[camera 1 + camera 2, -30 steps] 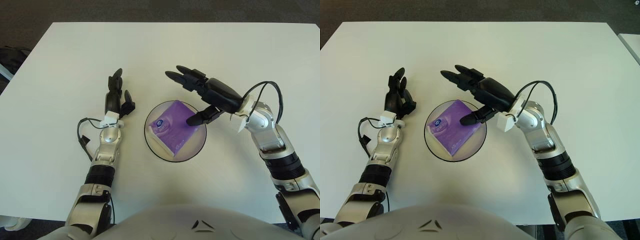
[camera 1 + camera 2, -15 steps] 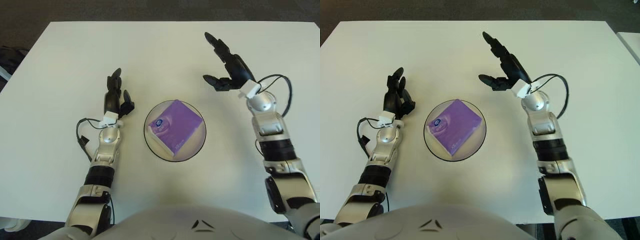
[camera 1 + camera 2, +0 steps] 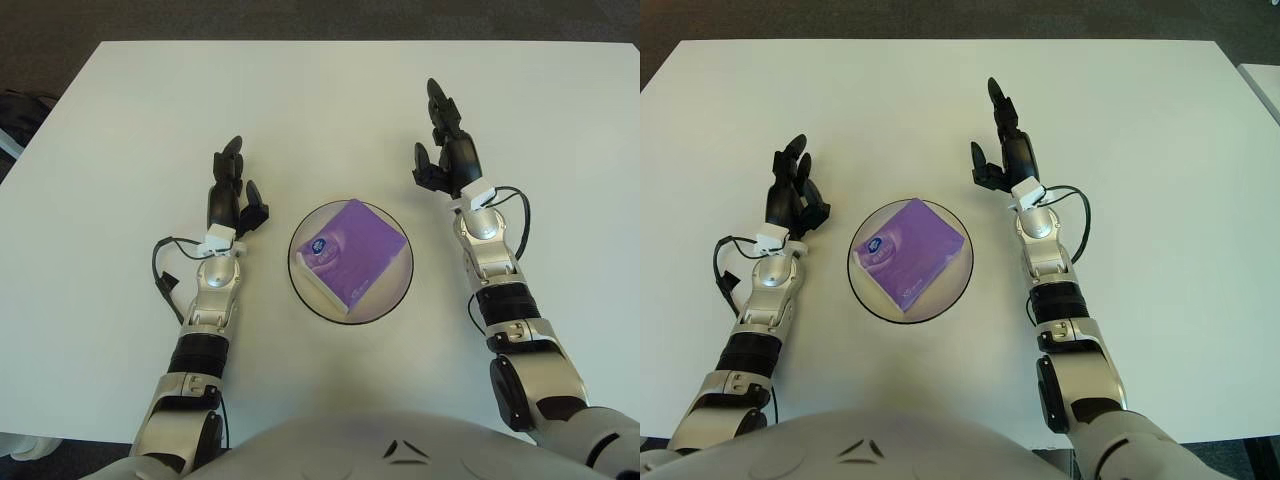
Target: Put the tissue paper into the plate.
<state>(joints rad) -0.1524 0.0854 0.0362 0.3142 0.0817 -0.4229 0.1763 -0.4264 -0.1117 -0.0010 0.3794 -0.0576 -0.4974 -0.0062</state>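
A purple tissue pack (image 3: 352, 250) lies inside the round dark-rimmed plate (image 3: 300, 283) at the middle of the white table. My right hand (image 3: 444, 155) hovers above the table to the right of the plate, fingers stretched out and holding nothing. My left hand (image 3: 232, 190) hovers above the table to the left of the plate, fingers open and empty. Neither hand touches the plate or the pack.
The white table (image 3: 140, 120) spreads wide on all sides of the plate. Dark floor shows beyond its far edge and left corner. Thin cables loop beside both forearms.
My right hand has moved away from over the plate and swung back to the right. It now hovers above the table. The left hand has not moved.
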